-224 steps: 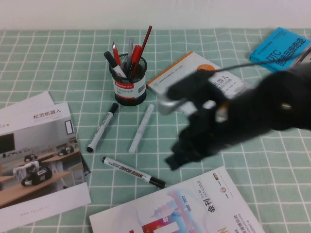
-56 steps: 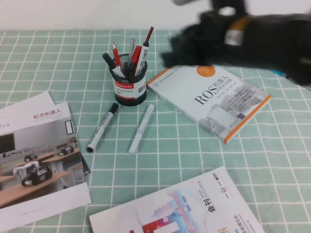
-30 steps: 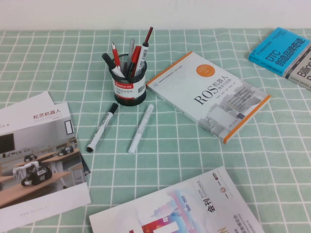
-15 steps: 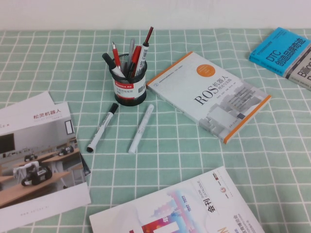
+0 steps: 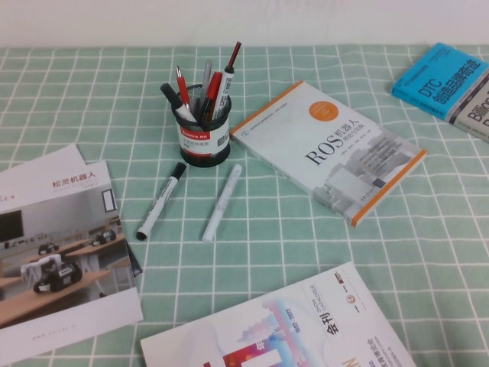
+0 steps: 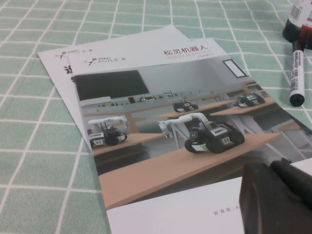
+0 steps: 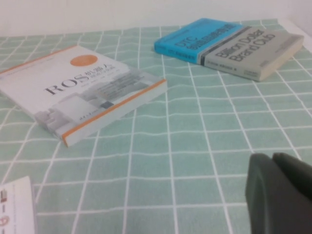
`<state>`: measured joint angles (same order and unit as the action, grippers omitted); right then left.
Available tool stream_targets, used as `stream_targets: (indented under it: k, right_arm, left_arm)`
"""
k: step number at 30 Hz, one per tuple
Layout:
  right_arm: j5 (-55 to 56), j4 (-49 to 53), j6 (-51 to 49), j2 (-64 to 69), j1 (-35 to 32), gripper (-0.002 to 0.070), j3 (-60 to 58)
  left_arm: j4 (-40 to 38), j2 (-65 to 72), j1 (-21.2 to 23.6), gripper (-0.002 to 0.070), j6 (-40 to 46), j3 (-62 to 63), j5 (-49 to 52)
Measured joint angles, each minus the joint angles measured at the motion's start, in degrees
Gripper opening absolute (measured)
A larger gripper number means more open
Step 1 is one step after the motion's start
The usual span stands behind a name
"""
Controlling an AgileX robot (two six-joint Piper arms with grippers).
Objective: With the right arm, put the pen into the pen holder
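The pen holder (image 5: 202, 138) is a black mesh cup with a white and red label, standing left of the ROS book. Several pens stand in it. Among them is the pen (image 5: 221, 86), a white marker with a black tip, leaning to the right. Neither gripper shows in the high view. My right gripper (image 7: 271, 158) is shut and empty, low over bare green cloth at the right side of the table. My left gripper (image 6: 274, 168) is shut and empty, in front of the robot brochure (image 6: 161, 122).
A black-capped marker (image 5: 160, 201) and an all-white pen (image 5: 221, 202) lie in front of the holder. The ROS book (image 5: 328, 149), a blue book (image 5: 442, 76), the brochure (image 5: 57, 245) and a magazine (image 5: 290, 329) lie around them.
The marker that lay on the cloth near the front now stands in the holder. The right arm, over the back of the table 1.9 s ago, has left the high view.
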<state>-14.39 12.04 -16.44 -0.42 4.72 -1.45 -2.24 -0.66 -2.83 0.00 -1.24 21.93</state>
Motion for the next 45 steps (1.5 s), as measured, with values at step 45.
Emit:
stream_targets:
  k: [45]
  right_arm:
    - [-6.0, -17.5, 20.5, 0.0, 0.0, -0.0019, 0.0]
  left_arm:
    - [0.0, 0.0, -0.5, -0.0006, 0.0, 0.0, 0.0]
